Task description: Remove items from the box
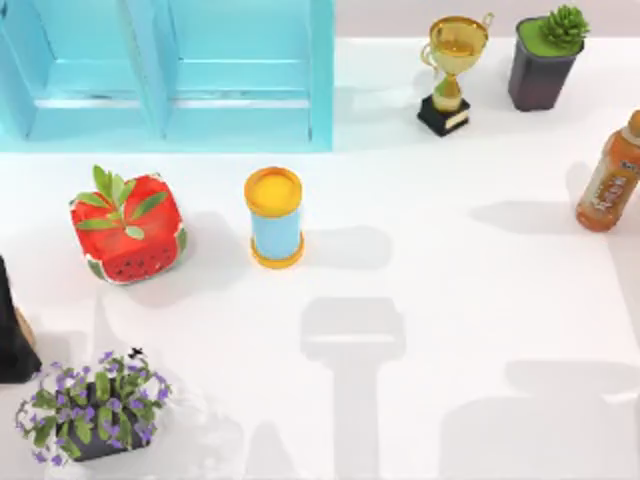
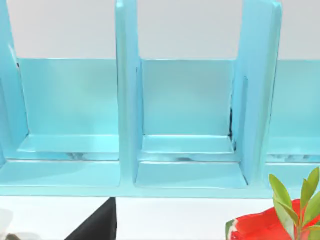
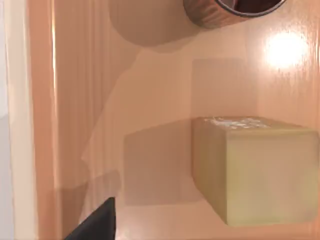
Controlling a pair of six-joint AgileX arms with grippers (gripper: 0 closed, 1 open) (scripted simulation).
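In the top view, the white table (image 1: 420, 300) carries several things. A turquoise rack (image 1: 170, 80) with open compartments stands at the far left. To its right, at the far side, stand a golden trophy (image 1: 452, 70) on a dark base and a green plant in a dark pot (image 1: 545, 60). An orange drink bottle (image 1: 610, 180) stands at the right edge. Near the middle stands a blue cylinder (image 1: 275, 218) with orange ends, upright. To its left is a red cube with a watermelon pattern (image 1: 128, 230) and green leaves on top. A pot of purple flowers (image 1: 95, 405) stands at the near left, and a dark object (image 1: 12, 340) is cut by the left edge just beside it.

The left wrist view looks at the turquoise rack (image 2: 180, 125) from the front; its dividers stand upright. A corner of the watermelon cube (image 2: 260, 227) with leaves is in front of it. A dark piece of the left end effector (image 2: 97, 225) enters the picture; one cannot tell if it is wide or narrow.

The right wrist view looks down into a box (image 3: 40, 125) of pale orange-brown colour. The tan block (image 3: 255, 172) sits on the box floor, with a small white mark on its top edge. The dark reddish-brown ribbed cup (image 3: 220, 12) is also inside the box, apart from the block. A dark piece of the right end effector (image 3: 97, 222) hangs over the box floor, near the wall and touching neither item; one cannot tell how wide it is.
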